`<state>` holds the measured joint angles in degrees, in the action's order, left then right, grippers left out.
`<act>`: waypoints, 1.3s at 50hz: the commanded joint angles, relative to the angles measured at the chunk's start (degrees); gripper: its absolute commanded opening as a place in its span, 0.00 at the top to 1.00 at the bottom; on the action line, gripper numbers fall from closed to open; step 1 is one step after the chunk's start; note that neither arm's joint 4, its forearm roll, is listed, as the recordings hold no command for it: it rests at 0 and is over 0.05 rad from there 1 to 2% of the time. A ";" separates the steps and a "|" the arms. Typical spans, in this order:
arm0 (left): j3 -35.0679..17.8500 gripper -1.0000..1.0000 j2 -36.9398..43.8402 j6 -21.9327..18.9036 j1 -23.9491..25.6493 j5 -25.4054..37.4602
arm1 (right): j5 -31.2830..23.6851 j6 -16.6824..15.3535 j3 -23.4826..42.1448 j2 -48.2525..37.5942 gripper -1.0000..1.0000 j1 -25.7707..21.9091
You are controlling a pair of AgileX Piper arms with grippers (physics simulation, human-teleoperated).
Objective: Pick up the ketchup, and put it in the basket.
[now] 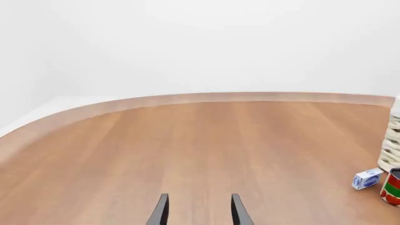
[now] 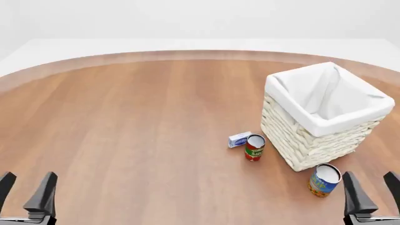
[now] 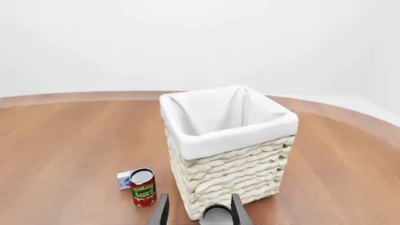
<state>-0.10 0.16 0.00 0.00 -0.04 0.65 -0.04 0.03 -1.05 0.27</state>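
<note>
No ketchup shows in any view. The basket [image 2: 325,123], cream wicker with a white cloth lining, stands at the right of the table, and only white lining shows inside it. It fills the middle of the right wrist view [image 3: 237,137], and a sliver of it shows in the left wrist view [image 1: 392,145]. My left gripper [image 2: 26,186] sits open at the near left corner, with nothing between its fingers [image 1: 200,212]. At the near right, my right gripper [image 2: 372,186] is open just short of the basket [image 3: 200,212].
A red-and-green tomato sauce can [image 2: 254,147] [image 3: 143,187] [image 1: 392,187] and a small blue-and-white box [image 2: 239,139] [image 3: 125,179] [image 1: 366,179] stand left of the basket. An orange-and-blue can [image 2: 323,180] [image 3: 216,214] stands in front of the basket, close to my right gripper.
</note>
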 commanded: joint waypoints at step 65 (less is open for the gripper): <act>-0.15 0.00 0.25 0.00 0.00 -0.06 | -7.52 1.80 7.06 0.01 0.00 -4.82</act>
<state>-0.24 0.42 0.00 0.00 -0.10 -4.96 0.91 5.01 -0.54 -3.05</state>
